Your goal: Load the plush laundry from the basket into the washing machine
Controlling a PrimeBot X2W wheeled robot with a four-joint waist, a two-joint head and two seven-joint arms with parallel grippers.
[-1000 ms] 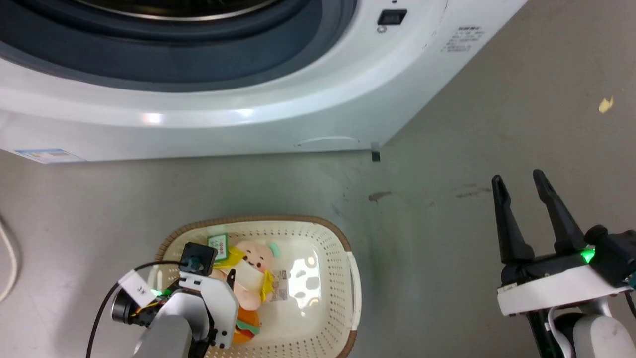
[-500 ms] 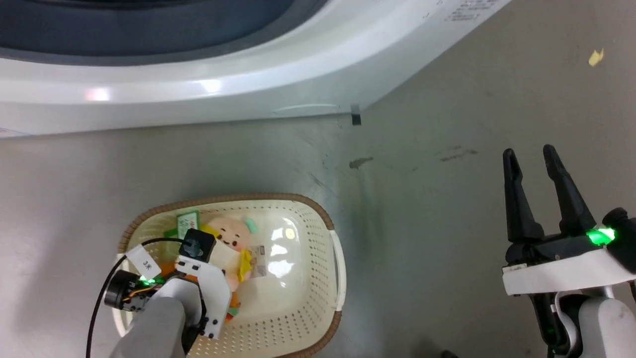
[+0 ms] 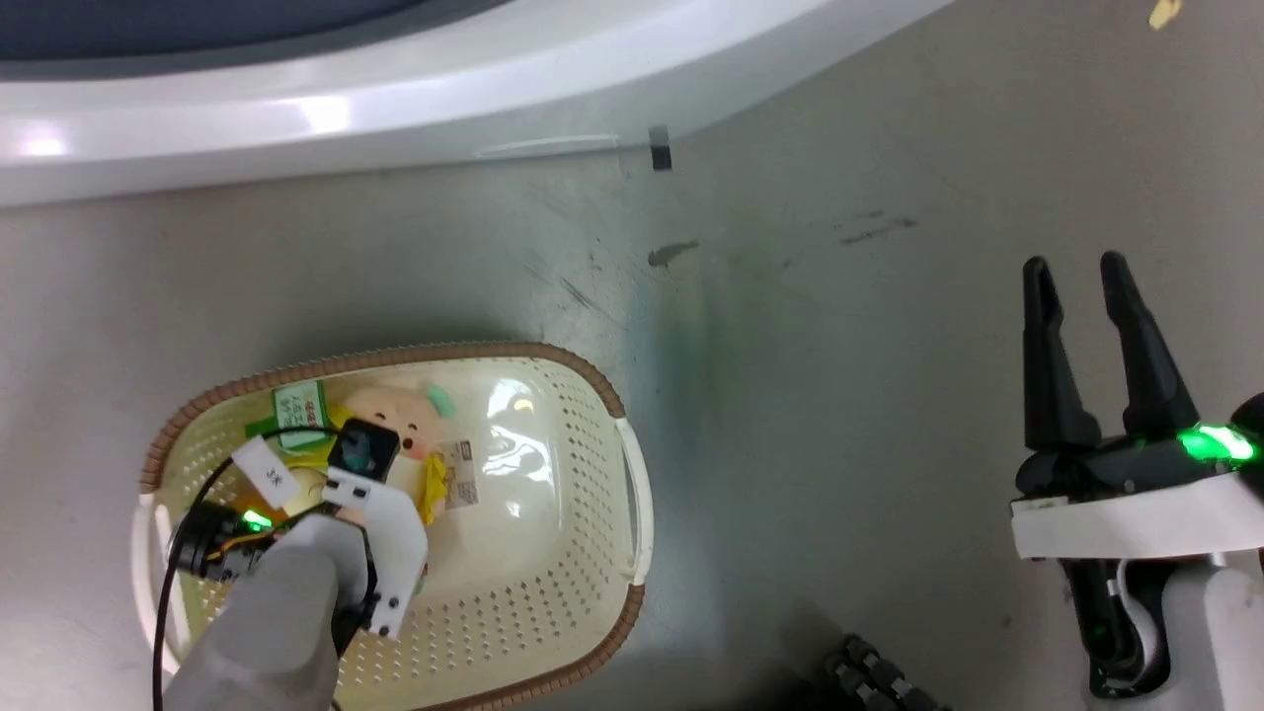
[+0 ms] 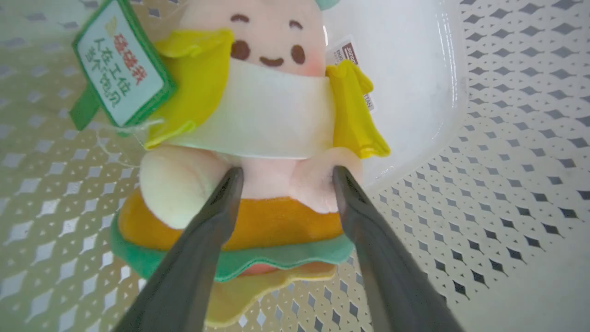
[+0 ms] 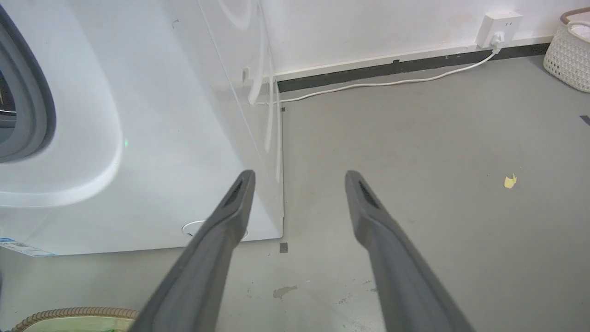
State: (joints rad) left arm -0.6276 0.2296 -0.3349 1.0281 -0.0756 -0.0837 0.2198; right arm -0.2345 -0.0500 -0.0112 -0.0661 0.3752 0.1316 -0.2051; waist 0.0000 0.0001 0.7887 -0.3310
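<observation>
Peach-pink figure (image 4: 276, 106) atop burger plush (image 4: 276, 223) in basket (image 3: 553, 592); left gripper (image 4: 286, 169) spread astride its legs for the pinch, right gripper (image 3: 1073, 262) released, spare

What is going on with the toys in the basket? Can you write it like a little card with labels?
Basket: oval cream plastic basket with brown rim, on the grey floor near the machine
Toys: peach-pink and yellow plush figure with green tag, touching an orange burger-shaped plush, both inside the basket
Left arm: left gripper open, down in the basket, fingers either side of the figure's lower body
Right arm: right gripper open, empty, above bare floor
Machine: large white front-loading washing machine, beyond the basket
</observation>
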